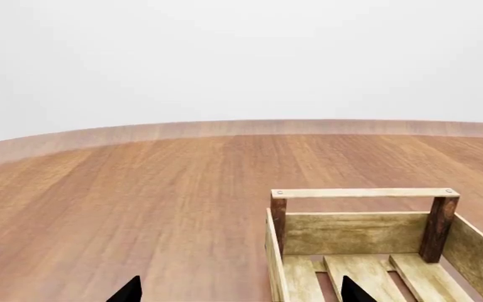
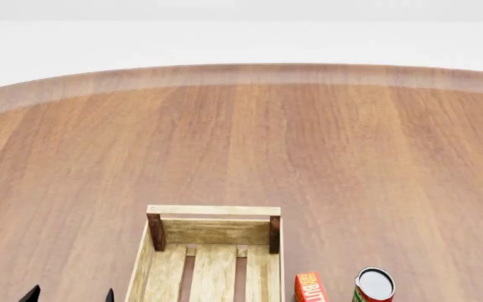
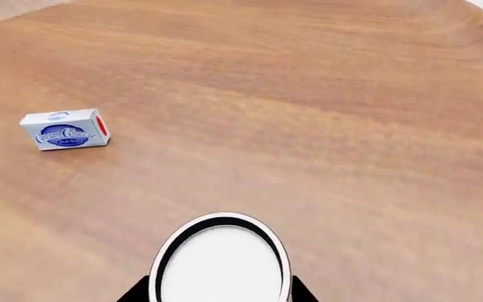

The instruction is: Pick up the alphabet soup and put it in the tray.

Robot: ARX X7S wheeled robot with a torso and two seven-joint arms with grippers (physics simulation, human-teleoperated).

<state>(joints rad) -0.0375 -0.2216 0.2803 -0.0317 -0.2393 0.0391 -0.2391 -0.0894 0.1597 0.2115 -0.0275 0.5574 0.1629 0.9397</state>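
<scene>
In the right wrist view the alphabet soup (image 3: 222, 264) shows only its pale silver-white top with a dark rim; its label is hidden. My right gripper (image 3: 221, 294) is shut on it, one dark finger pressed against each side of the rim. The tray (image 2: 214, 210), a light-wood slatted crate with darker corner posts, stands near the table's front, left of centre. My left gripper (image 1: 241, 294) hangs open at the tray's (image 1: 363, 193) near left corner, holding nothing; its tips show low in the head view (image 2: 70, 296). The right gripper is out of the head view.
A slim red-and-green can (image 2: 374, 286) and an orange box (image 2: 309, 288) stand just right of the tray. A white and blue cream cheese box (image 3: 65, 129) lies on the table beyond the held can. The round wooden table (image 2: 309, 145) stretches far back.
</scene>
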